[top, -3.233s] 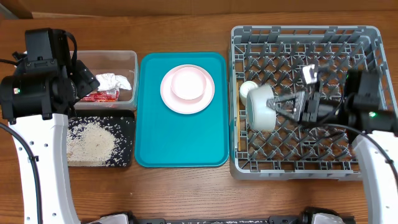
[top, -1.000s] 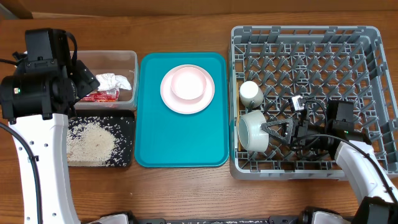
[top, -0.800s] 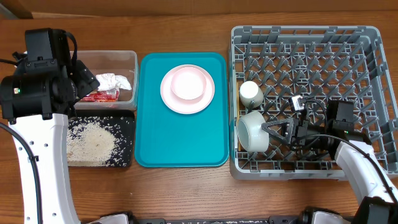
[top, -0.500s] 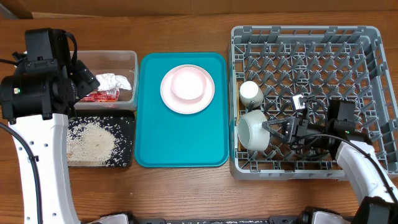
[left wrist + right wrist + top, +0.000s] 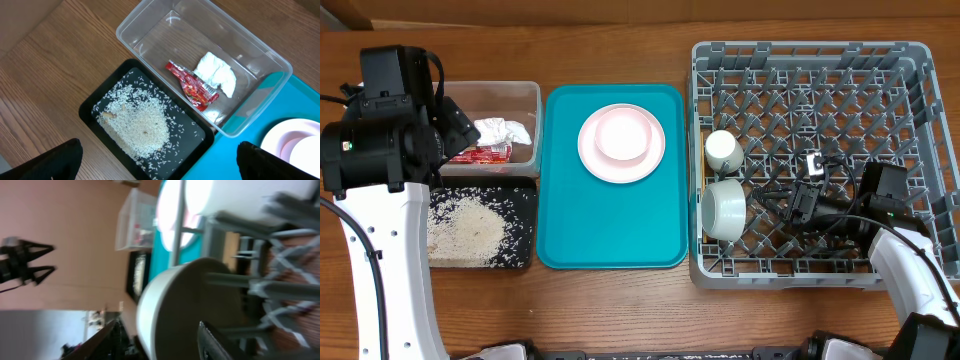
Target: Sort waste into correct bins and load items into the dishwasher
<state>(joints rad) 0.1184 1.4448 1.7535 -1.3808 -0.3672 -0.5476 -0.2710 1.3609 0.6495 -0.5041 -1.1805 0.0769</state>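
— Checked right gripper [image 5: 767,199]?
— Checked. Found parted and empty. Clamped on bowl [image 5: 723,208] rim a second ago, since let go and drawn back rightward.
— Bowl relative to fingers [image 5: 215,340]?
— Just left of the tips overhead, near, seemingly not touching. Blurred in wrist view, ahead and between the two. Left standing on edge among pegs at front-left of rack [image 5: 798,48], just below cup [image 5: 722,150].
— Effect on task?
— Bowl judged loaded. Yet to load: plate [image 5: 588,155] and second bowl [image 5: 622,135] atop it, on teal tray [image 5: 610,225]. Napkin [image 5: 216,75] and wrapper [image 5: 192,86] in tub [image 5: 165,30], rice [image 5: 142,125] in black tray [image 5: 87,107]: sorted.
— Left gripper [image 5: 157,146]?
— Spread wide, holding nothing, hanging over tub and black tray.
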